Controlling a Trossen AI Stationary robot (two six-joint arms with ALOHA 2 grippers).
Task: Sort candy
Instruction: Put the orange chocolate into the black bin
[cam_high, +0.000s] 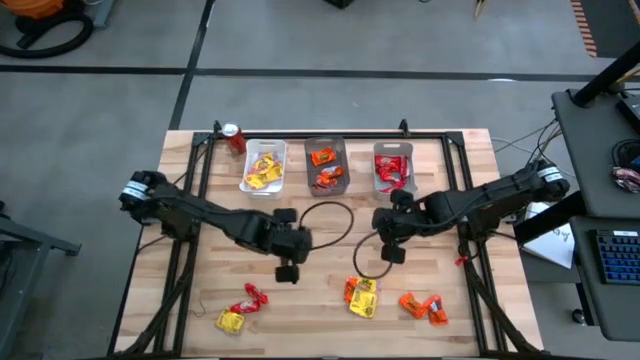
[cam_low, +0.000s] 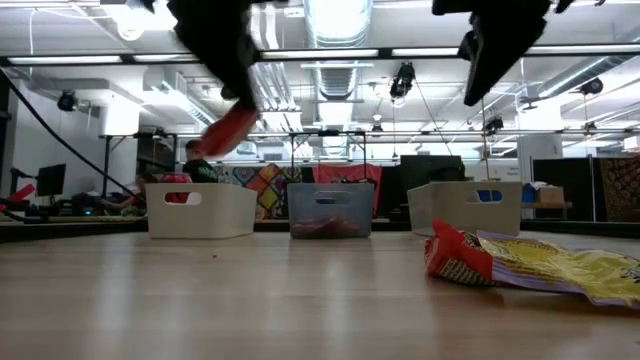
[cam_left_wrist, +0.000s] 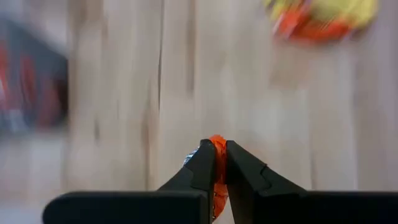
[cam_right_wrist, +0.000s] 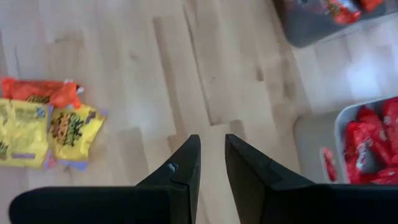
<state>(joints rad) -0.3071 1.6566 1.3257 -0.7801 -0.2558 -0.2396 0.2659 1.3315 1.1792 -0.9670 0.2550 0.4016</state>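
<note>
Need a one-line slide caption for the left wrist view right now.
Left tool shut on an orange candy packet, above the wooden table.

This looks like a robot lab or big workshop; a wooden tabletop (cam_high: 330, 300) stands on a bare gray floor (cam_high: 380, 45); long ceiling lights (cam_low: 340, 20) and pipes hang high up; a desk with a keyboard (cam_high: 612, 255) sits beside it; cables (cam_high: 40, 35) lie on the floor.
</note>
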